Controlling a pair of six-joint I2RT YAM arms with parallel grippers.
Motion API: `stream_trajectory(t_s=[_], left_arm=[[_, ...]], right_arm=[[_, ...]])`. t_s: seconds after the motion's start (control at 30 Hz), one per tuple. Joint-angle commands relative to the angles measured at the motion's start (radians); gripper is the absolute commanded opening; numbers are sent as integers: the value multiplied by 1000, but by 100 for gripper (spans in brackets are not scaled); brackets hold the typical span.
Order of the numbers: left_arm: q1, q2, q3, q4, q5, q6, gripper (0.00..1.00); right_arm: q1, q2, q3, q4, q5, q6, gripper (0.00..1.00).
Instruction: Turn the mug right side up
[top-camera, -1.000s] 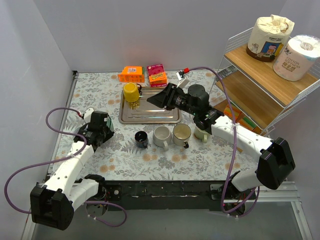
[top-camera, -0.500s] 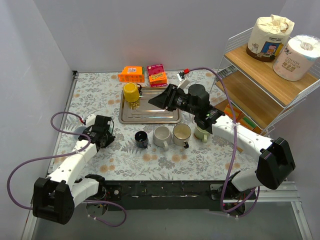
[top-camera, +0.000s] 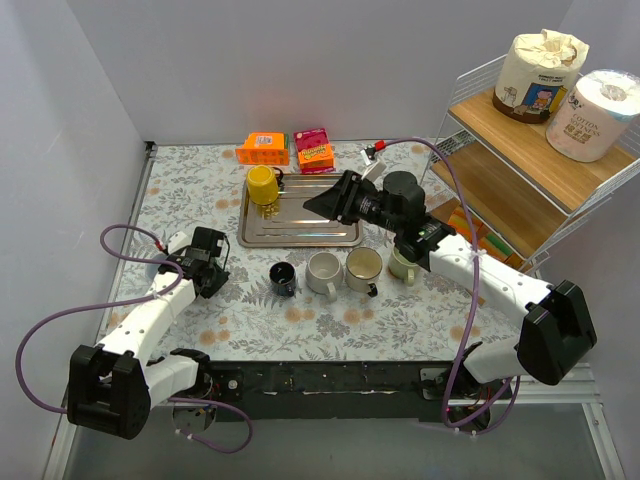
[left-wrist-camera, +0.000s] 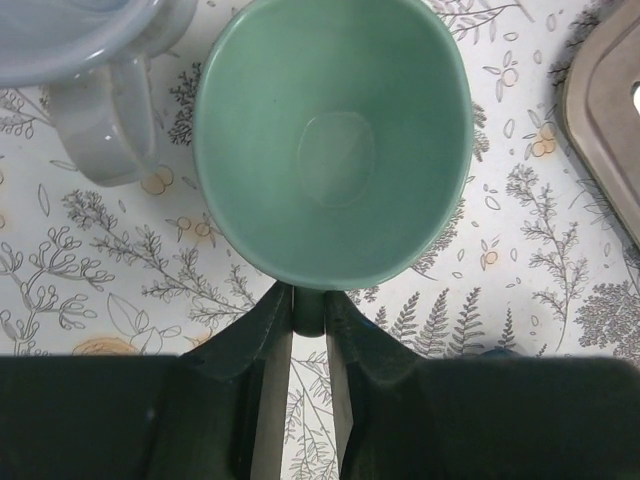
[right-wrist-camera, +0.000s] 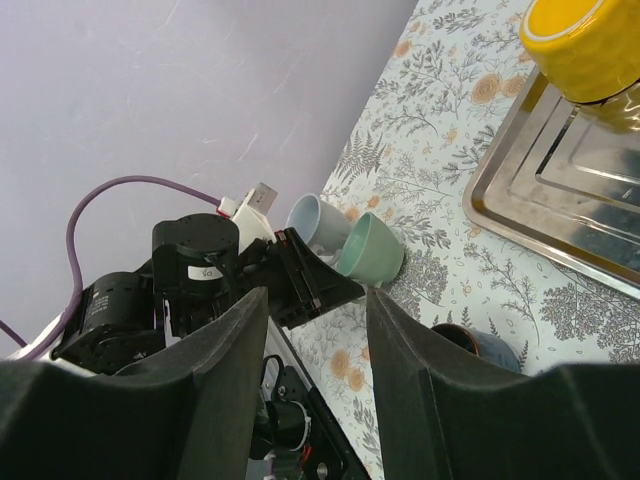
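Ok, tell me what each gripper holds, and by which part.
Left gripper pinches the green mug, apparently by its handle; right gripper holds nothing.

Floral table (top-camera: 200, 190), steel tray (top-camera: 320, 226), green mug (left-wrist-camera: 333, 150)

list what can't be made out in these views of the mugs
green mug: top view, hidden under the left gripper; left wrist view, its bowl hides whether handle or rim is pinched.
grey mug: left wrist view, cut off by the top-left edge.
dark cup: right wrist view, base behind the right finger.
yellow mug: right wrist view, cut off by the top edge.
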Motion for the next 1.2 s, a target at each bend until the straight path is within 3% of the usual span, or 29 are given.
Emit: stream_trajectory(t_s=[0.0, 0.2, 0.43, 0.67, 0.8, 0.87, 1.0, 1.03, 1.17], left_arm=[[1, -22, 20, -87, -16, -66, 22], [1, -4, 33, -113, -6, -80, 35], [1, -7, 56, -142, 8, -84, 41], [1, -64, 128, -205, 50, -81, 64], [1, -123, 200, -236, 76, -45, 69], [1, -134, 265, -216, 106, -9, 73], [1, -73, 363, -63, 209, 124, 89], [1, -49, 381, -37, 221, 136, 96], [1, 172, 498, 106, 296, 248, 98]], right_arm=[[-11, -39, -5, 36, -7, 7, 51], [-17, -41, -13, 54, -13, 18, 51], [-23, -45, -26, 70, -17, 28, 52], [-26, -36, -33, 82, -27, 44, 51], [-28, -29, -30, 85, -32, 50, 52], [-29, -27, -30, 76, -30, 48, 52], [-36, -25, -31, 44, -24, 41, 53], [-37, -25, -31, 27, -21, 33, 54], [-49, -33, -22, -25, -41, -14, 61]])
